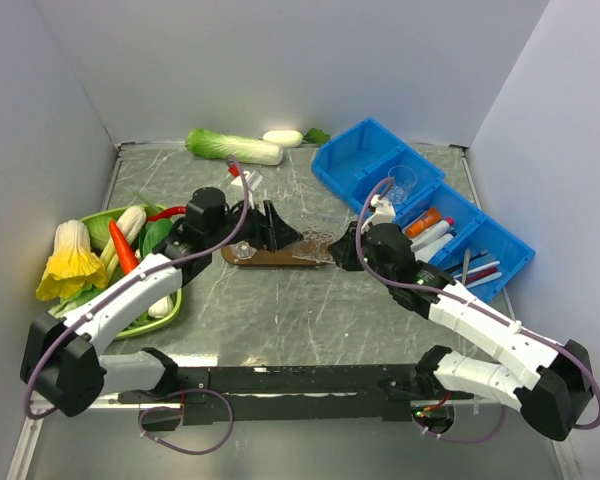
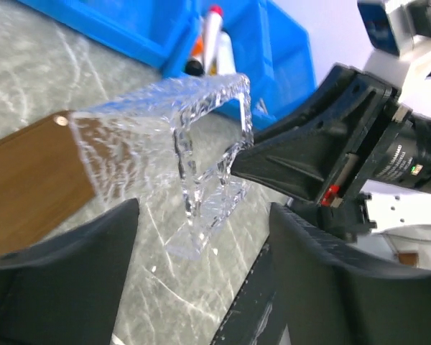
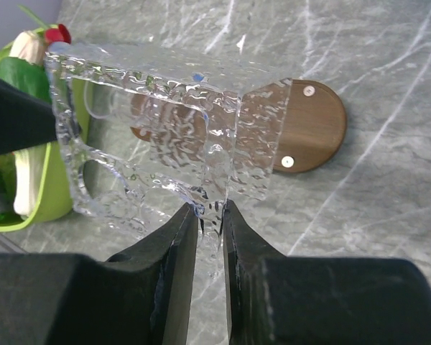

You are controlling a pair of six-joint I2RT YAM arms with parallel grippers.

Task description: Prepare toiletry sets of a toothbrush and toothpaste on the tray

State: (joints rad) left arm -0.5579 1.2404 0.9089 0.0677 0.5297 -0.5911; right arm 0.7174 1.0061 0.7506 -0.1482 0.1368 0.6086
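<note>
A clear textured cup [image 3: 158, 144] lies tipped on its side over the right end of the dark-brown tray [image 3: 312, 126]. My right gripper [image 3: 210, 208] is shut on the cup's wall near its rim. My left gripper [image 2: 205, 208] is open just short of the cup [image 2: 201, 144], with nothing between its fingers and marble showing in the gap. In the top view the cup [image 1: 318, 247] sits between the two grippers over the tray [image 1: 275, 258]. An orange toothpaste [image 1: 423, 221] lies in the blue bin. Thin toothbrush sticks [image 1: 478, 268] lie in the nearest bin compartment.
Blue bins [image 1: 365, 160] run along the right, holding white tubes [image 1: 435, 238] and another clear cup [image 1: 402, 184]. A green dish [image 1: 170, 310] of toy vegetables stands at the left. A toy cabbage [image 1: 230, 146] lies at the back wall.
</note>
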